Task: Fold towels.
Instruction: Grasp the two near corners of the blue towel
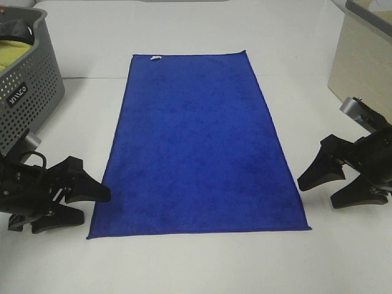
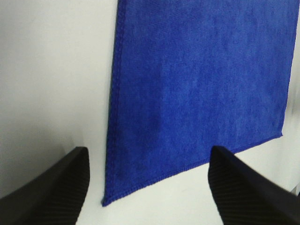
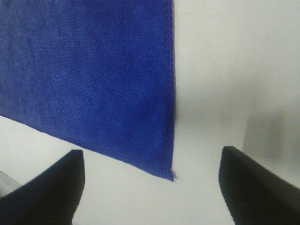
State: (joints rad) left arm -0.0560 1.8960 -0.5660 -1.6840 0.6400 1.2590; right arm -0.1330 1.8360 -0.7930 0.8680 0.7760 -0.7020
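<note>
A royal-blue towel (image 1: pixel 197 144) lies flat and spread out in the middle of the white table, long side running away from me, with a small white tag (image 1: pixel 155 59) at its far short edge. My left gripper (image 1: pixel 86 207) is open and empty, just left of the towel's near left corner (image 2: pixel 104 202). My right gripper (image 1: pixel 324 190) is open and empty, just right of the towel's near right corner (image 3: pixel 171 177). The towel also shows in the left wrist view (image 2: pixel 197 79) and the right wrist view (image 3: pixel 89 70).
A grey perforated basket (image 1: pixel 27 92) with a yellow-green cloth (image 1: pixel 13 52) inside stands at the far left. A beige box (image 1: pixel 361 58) stands at the far right. The white table (image 1: pixel 196 263) runs on in front of the towel.
</note>
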